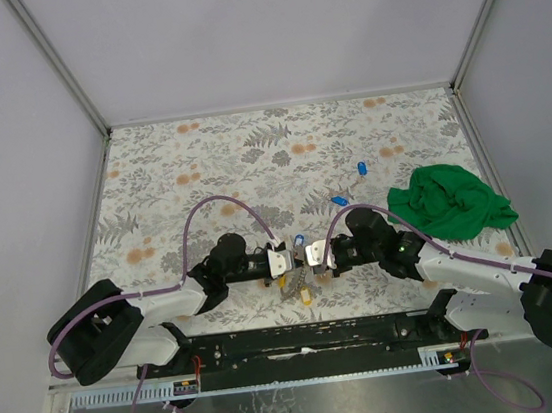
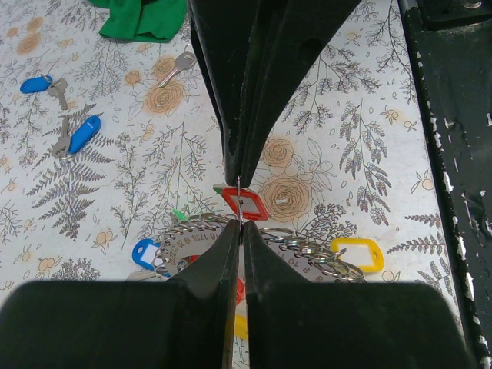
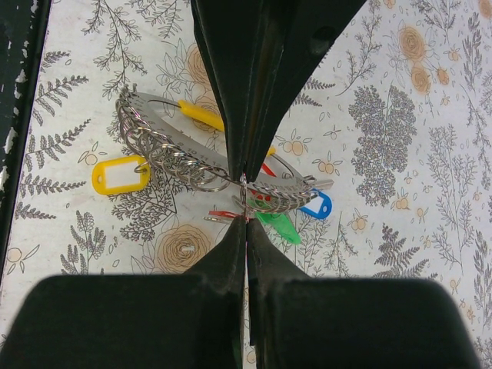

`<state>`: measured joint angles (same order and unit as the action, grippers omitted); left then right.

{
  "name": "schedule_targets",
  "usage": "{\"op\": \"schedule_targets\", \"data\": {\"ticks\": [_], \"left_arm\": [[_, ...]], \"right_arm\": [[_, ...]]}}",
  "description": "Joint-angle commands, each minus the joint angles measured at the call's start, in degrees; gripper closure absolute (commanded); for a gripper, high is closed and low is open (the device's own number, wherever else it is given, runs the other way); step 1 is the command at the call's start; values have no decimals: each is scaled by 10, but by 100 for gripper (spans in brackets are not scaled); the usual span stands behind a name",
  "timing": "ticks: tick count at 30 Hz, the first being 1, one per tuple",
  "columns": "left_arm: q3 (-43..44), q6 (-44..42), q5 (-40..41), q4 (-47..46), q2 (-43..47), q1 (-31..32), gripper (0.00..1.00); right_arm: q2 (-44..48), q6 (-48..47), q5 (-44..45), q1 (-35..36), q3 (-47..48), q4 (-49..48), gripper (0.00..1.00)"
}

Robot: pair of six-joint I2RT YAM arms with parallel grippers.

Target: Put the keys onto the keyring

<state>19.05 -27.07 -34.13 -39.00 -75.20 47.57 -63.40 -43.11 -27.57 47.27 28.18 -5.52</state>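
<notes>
Left gripper [image 2: 239, 201] and right gripper [image 3: 246, 198] both pinched together, tips nose to nose right over keyring [image 3: 192, 157]. Keyring lies on desk [image 1: 210, 164] near arm bases. Can't tell if either actually nips ring. Loose blue keys [image 2: 81, 132] farther out, toward green cloth [image 1: 452, 200].

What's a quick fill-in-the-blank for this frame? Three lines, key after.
The left tool and the right tool are both ___.
The loose keys lying away from the keyring have ___ plastic tags.
The bunched cloth beside the right arm is ___.
Missing words: shut; blue; green.
</notes>
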Motion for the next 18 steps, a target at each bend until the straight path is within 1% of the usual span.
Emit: {"op": "schedule_targets", "data": {"ticks": [1, 18], "left_arm": [[17, -7, -6, -12, -2, -1, 100], [20, -1, -25, -19, -8, -1, 100]], "right_arm": [[6, 0, -14, 6, 2, -19, 100], [-8, 1, -18, 7, 5, -26, 100]]}}
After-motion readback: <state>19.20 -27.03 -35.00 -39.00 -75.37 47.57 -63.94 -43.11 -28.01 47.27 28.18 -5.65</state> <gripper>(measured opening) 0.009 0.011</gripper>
